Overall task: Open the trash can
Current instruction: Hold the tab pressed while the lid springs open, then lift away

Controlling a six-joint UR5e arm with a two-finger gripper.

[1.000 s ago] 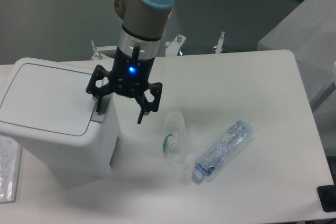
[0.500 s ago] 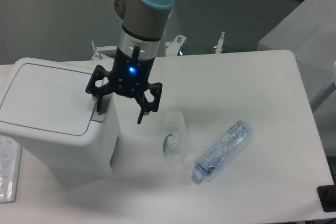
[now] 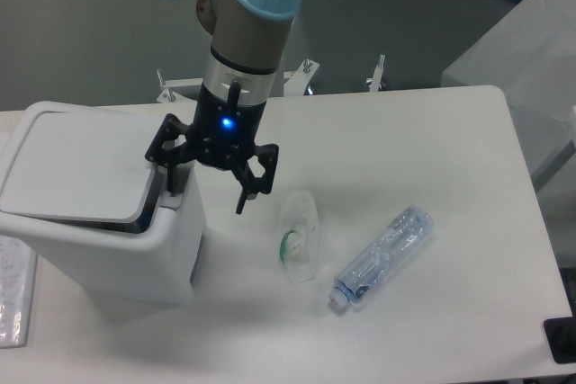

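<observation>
The white boxy trash can (image 3: 108,240) stands at the table's left side. Its flat lid (image 3: 76,168) is tilted up at the right edge, and a dark gap shows beneath it. My gripper (image 3: 205,195) hangs open at the can's right top edge. Its left finger (image 3: 169,182) points down at the spot of the push tab, which the finger hides. The right finger (image 3: 243,197) hangs over the table just right of the can. Nothing is held between them.
A clear plastic cup (image 3: 298,236) lies on its side right of the can. A clear plastic bottle (image 3: 382,256) lies further right. A plastic-wrapped sheet (image 3: 13,299) sits at the left edge. Grey furniture (image 3: 522,51) stands at the back right.
The trash can's lid has popped up at its right edge, showing a dark gap; before, it lay flat and closed. The gripper has barely moved.
</observation>
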